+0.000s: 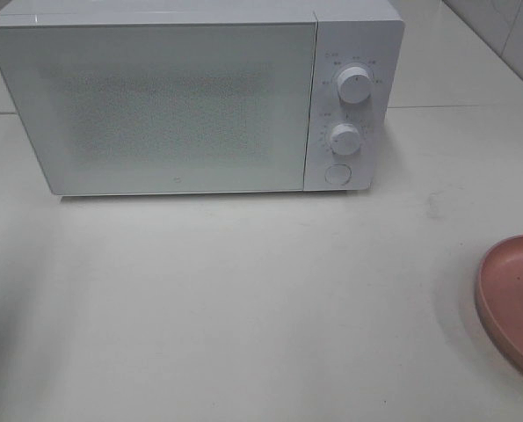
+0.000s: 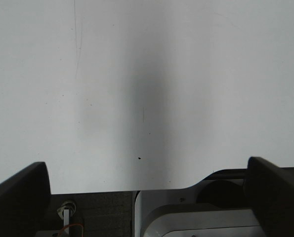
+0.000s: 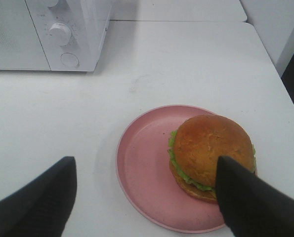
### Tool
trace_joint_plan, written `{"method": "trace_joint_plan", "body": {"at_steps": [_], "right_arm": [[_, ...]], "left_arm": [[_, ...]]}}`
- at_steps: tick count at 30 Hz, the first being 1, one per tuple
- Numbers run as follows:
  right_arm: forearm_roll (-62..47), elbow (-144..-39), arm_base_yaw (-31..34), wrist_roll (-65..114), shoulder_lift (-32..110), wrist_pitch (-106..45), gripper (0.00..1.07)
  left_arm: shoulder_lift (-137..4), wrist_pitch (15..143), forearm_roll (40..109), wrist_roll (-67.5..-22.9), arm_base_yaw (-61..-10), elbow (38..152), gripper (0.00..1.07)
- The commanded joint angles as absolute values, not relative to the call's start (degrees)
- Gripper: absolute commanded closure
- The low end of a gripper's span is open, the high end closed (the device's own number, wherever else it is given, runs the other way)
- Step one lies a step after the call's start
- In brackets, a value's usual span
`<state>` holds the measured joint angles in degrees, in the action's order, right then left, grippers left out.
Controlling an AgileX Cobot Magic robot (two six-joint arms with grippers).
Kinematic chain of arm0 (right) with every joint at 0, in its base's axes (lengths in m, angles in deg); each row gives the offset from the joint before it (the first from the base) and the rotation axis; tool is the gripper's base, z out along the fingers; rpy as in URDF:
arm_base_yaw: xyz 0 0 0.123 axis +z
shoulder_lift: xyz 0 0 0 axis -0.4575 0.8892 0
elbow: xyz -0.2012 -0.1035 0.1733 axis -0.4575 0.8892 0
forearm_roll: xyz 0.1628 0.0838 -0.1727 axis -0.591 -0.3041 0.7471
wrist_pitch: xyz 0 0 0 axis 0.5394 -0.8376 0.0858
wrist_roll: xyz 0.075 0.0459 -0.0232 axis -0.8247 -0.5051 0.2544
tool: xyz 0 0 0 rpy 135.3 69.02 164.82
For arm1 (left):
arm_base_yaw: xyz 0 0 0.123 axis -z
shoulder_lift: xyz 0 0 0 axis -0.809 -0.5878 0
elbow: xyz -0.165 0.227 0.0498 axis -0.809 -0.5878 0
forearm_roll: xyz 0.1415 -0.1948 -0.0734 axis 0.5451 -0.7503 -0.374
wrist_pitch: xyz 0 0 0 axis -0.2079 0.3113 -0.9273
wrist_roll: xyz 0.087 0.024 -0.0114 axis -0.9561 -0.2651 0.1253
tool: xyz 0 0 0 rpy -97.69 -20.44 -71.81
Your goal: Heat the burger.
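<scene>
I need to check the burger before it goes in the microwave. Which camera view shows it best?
The right wrist view: the burger sits whole on the pink plate, between the open right gripper fingers. The exterior high view shows only the plate's edge; the left wrist view shows bare table.

1 microwave, 1 burger, 1 plate, 2 knobs.

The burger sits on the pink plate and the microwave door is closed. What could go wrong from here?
1. The burger sits off-centre on the pink plate, near one rim, so it may slide off if the plate tilts.
2. The microwave door is shut, so it must be opened before anything is carried toward it.
3. The open right gripper may crush the soft bun if it closes hard.
</scene>
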<state>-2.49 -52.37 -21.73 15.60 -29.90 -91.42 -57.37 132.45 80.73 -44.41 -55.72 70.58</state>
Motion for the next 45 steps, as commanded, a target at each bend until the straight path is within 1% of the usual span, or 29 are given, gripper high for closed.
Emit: {"method": "trace_joint_plan", "body": {"at_steps": [1,8,15,16,18,22,25,27,33,41,45], "right_arm": [[-2.4,-52.3,-21.9,16.1,-31.5,-90.8,0.31],[-2.4,-52.3,-21.9,16.1,-31.5,-90.8,0.31],[-2.4,-52.3,-21.9,16.1,-31.5,-90.8,0.31],[-2.4,-52.3,-21.9,16.1,-31.5,-90.8,0.31],[-2.4,-52.3,-21.9,16.1,-31.5,-90.8,0.31],[-2.4,-52.3,-21.9,16.1,-31.5,-90.8,0.31],[-2.4,-52.3,-21.9,16.1,-31.5,-90.8,0.31],[-2.4,-52.3,-21.9,16.1,-31.5,-90.8,0.31],[-2.4,-52.3,-21.9,16.1,-31.5,-90.8,0.31],[-2.4,-52.3,-21.9,16.1,-31.5,-90.8,0.31],[-2.4,-52.3,-21.9,16.1,-31.5,-90.8,0.31]], "left_arm": [[-51.3,131.8,81.0,-44.6,-55.8,66.2,0.07],[-41.2,131.4,81.4,-44.6,-55.8,58.9,0.07],[-33.2,129.6,81.4,-44.6,-55.8,55.4,0.07],[-30.2,129.5,81.5,-44.6,-55.8,54.6,0.07],[-28.9,129.6,81.6,-44.6,-55.8,54.5,0.07],[-21.2,129.7,82.2,-44.6,-55.8,54.5,0.07],[-19.6,129.7,82.3,-44.6,-55.8,54.5,0.07],[-13.3,129.7,82.7,-44.6,-55.7,54.5,0.07],[-5.2,129.7,82.8,-44.6,-55.7,54.5,0.07],[3.0,129.7,82.9,-44.6,-55.7,54.4,0.07],[3.8,129.6,82.9,-44.6,-55.7,54.4,0.07]]}}
